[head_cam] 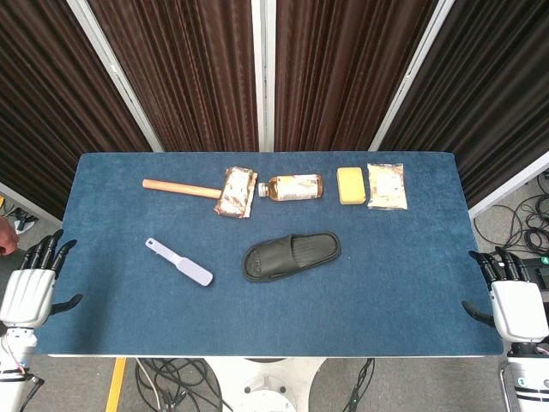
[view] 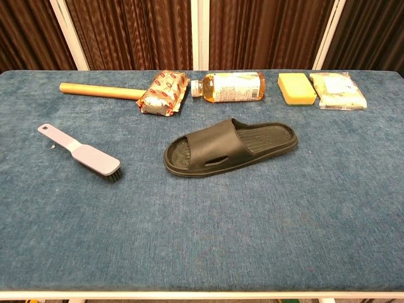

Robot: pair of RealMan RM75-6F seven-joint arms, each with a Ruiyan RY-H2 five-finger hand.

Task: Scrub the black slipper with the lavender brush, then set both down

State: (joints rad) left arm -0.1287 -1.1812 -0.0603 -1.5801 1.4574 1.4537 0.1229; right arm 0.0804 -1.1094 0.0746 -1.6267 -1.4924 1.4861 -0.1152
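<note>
While your left hand [head_cam: 30,287] and right hand [head_cam: 515,300] hang spread, holding nothing, beside the counter [head_cam: 111,326], nothing is gripped. Your lavender brush [head_cam: 179,262] lies left of the black slipper [head_cam: 292,255], apart.

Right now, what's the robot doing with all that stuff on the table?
Nothing is being handled yet. The left hand and the right hand wait open at the two sides of the blue table, holding nothing. The black slipper lies flat in the middle, and the lavender brush lies apart on its left, bristles down. Along the far edge sit a wooden stick, a red-patterned packet, a bottle, a yellow sponge and a packet.
</note>
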